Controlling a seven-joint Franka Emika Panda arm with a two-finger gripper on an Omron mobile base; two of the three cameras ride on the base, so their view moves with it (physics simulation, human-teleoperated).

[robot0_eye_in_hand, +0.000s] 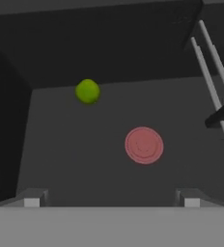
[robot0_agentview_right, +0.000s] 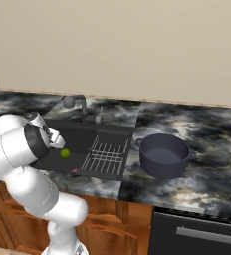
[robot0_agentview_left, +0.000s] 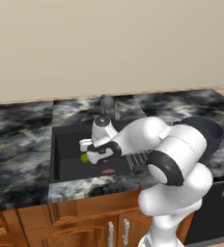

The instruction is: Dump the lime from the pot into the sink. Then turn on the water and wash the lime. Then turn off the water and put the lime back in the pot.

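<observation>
We see small yellow-green lime upper left on matte black sink floor; gripper fingers wide apart, empty.

The sink looks matt black. The pot is dull blue-grey metal, the countertop glossy marbled stone.

You have the lime, a small round yellow-green ball, lying loose on the floor of the sink, near a wall and apart from the flat pink-red patch; the sink is a matte black rectangular basin sunk in the counter, with a grey wire rack in its right part; the pot, wide, round, dark blue-grey, stands upright on the counter just right of the sink, nothing in it.
</observation>
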